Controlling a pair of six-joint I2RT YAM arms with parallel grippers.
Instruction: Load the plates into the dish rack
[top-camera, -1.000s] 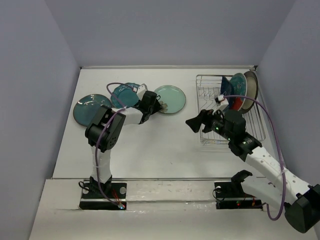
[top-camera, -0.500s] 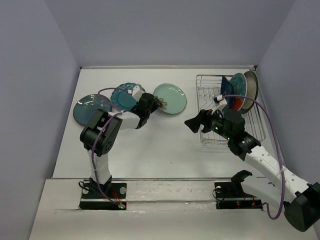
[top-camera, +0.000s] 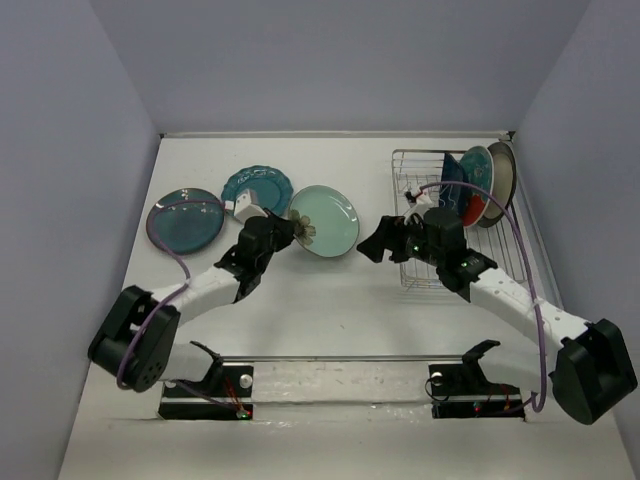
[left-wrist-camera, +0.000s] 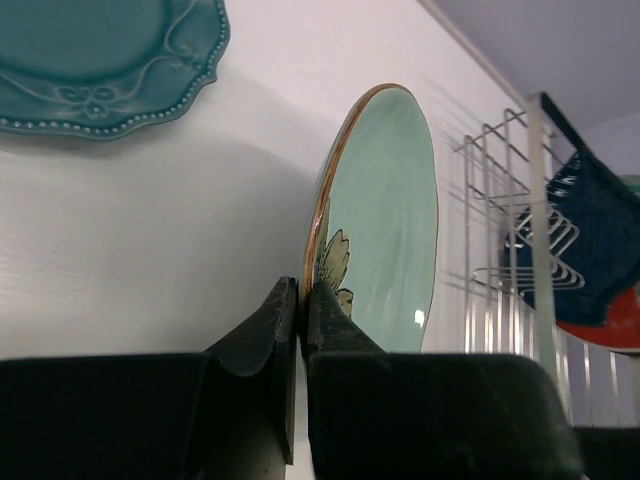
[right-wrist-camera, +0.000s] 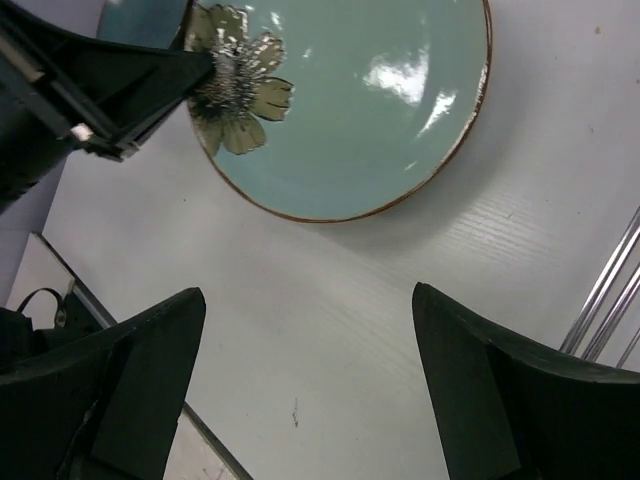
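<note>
Top external: three plates (top-camera: 185, 220) (top-camera: 256, 187) outside one dish rack (top-camera: 422, 268); left end effector (left-wrist-camera: 303, 292) pinches mint plate (top-camera: 335, 215); right end effector (right-wrist-camera: 310, 300) spread.

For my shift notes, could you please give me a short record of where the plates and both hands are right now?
Left hand: shut on the rim of the pale mint round plate, at its painted flower
Right hand: open, empty, above the table between that plate and the silver wire dish rack
On table: dark teal round plate; scalloped teal plate
In rack: dark blue plate, red plate, grey-beige plate, upright
</note>
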